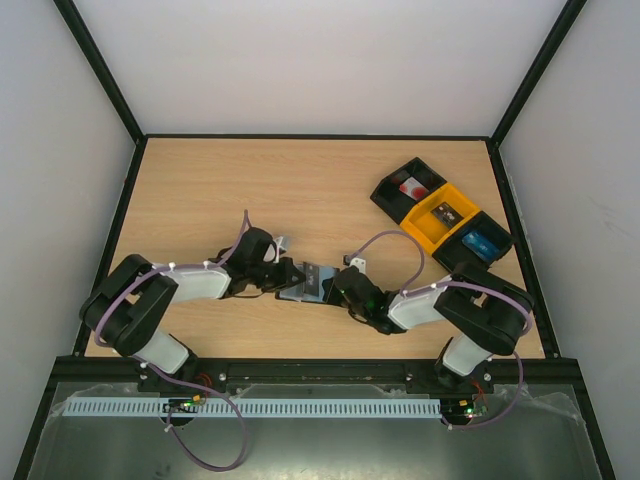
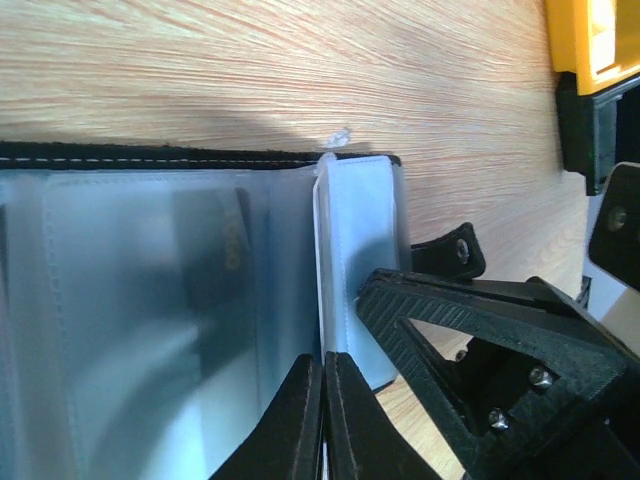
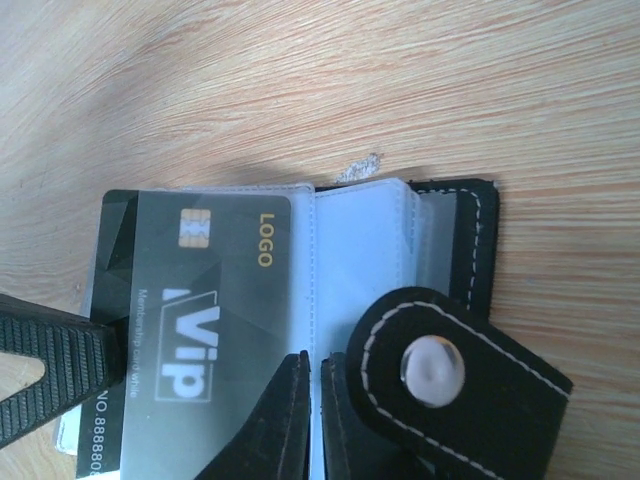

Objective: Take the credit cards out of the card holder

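card holder [image 1: 312, 281] lies between left gripper [image 2: 323, 365] and right gripper [image 3: 314, 362], both pinching it

Dark credit card [image 3: 190, 330] in card holder [image 3: 478, 260]: gold "LOGO" right of chip [image 3: 194, 230]; white "Vip" below chip; partial "NO 8888" below chip, at card edge.

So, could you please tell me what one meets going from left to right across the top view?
Left gripper → card holder → right gripper → black bin → yellow bin → second black bin.
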Robot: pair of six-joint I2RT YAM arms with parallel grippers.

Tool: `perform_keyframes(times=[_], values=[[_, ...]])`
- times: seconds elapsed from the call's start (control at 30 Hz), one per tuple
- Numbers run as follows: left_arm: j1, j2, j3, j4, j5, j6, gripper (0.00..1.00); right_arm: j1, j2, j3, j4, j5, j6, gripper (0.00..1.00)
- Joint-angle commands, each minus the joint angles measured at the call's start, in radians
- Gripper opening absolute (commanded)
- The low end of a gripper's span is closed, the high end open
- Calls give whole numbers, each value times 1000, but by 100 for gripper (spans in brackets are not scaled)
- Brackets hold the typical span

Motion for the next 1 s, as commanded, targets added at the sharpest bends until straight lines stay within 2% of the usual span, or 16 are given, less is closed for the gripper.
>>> perform_keyframes(times=[0.0, 0.07, 0.2, 0.4, 0.97], values=[[7, 2, -20, 91, 65, -40, 2, -7, -30, -48, -78, -3, -6, 8], [4, 14, -20, 108, 77, -48, 2, -8, -67, -45, -94, -4, -8, 10], [3, 20, -3, 31, 16, -19, 2, -16, -95, -33, -106, 13, -36, 10], [4, 39, -4, 20, 1, -7, 2, -24, -115, -10, -38, -57, -64, 9], [6, 17, 5, -28, -24, 25, 2, -37, 28, 47, -45, -95, -44, 5]])
